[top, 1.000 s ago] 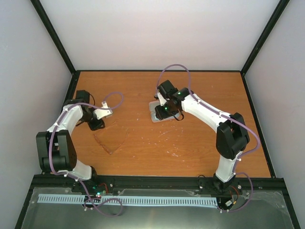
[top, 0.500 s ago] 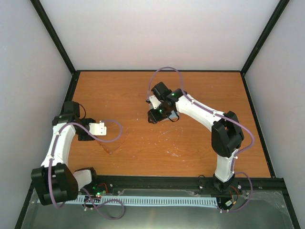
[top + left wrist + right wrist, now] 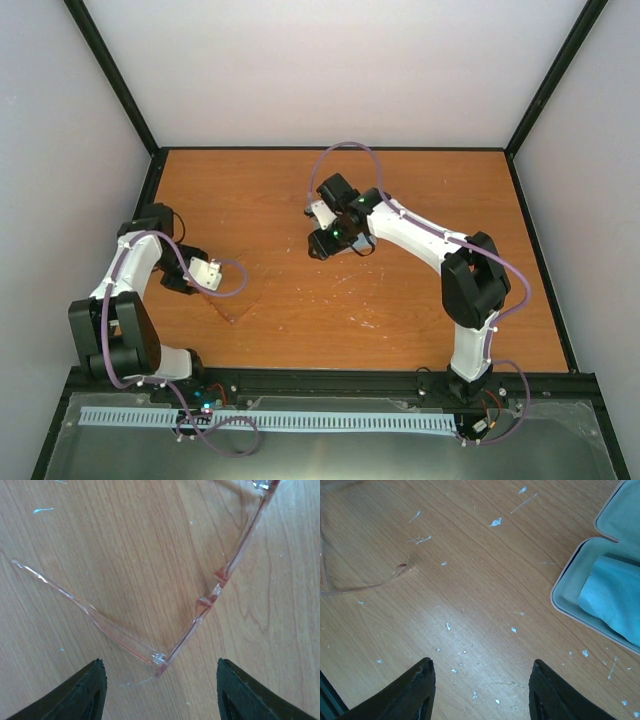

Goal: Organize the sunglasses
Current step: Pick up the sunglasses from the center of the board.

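1. Orange-brown wood made up the table (image 3: pixel 420 180), which stood between pale walls in the top view. The left gripper (image 3: pixel 203 280) hovered at the left side, just beside the sunglasses (image 3: pixel 238 300), which lay faint against the wood, left of centre. The right gripper (image 3: pixel 319 244) hung over the middle, well apart from them.
2. From the left wrist, the sunglasses (image 3: pixel 200 607) lay flat on the wood with one temple unfolded. Their hinge corner sat between the left gripper's (image 3: pixel 160 680) widely spread fingers (image 3: pixel 85 692), and neither finger touched the frame.
3. From the right wrist, the right gripper (image 3: pixel 482 690) was spread wide over bare wood, holding nothing. A pale case (image 3: pixel 570 587) lay open at the right with a blue cloth (image 3: pixel 615 597) inside. Part of the sunglasses (image 3: pixel 401 569) showed at the left.
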